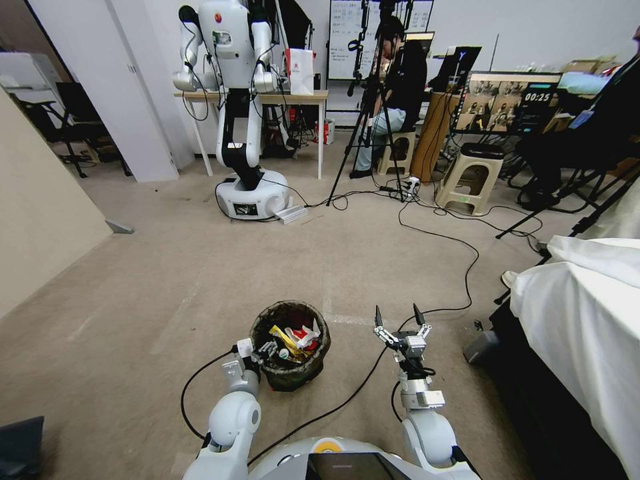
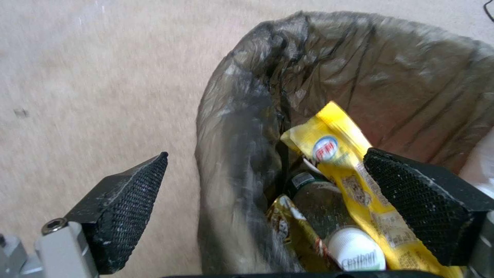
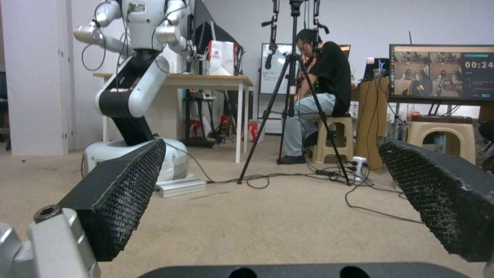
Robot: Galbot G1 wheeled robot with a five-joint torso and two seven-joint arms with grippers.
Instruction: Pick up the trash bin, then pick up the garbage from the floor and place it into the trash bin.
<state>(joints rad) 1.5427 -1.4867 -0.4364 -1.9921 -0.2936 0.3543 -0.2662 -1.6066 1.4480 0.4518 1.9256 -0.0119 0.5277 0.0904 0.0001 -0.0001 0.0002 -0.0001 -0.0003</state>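
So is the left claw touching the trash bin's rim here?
Cannot tell. In the left wrist view the left claw straddles the trash bin rim, one finger outside, one inside over the garbage; no contact shows plainly.

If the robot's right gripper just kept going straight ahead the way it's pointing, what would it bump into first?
Probably nothing close. The right gripper is open and points level across bare carpet. Farther off a black cable lies on the floor, then the tripod; depth is hard to judge.

Crinkled glossy plastic trash bin [image 2: 360,77] liner
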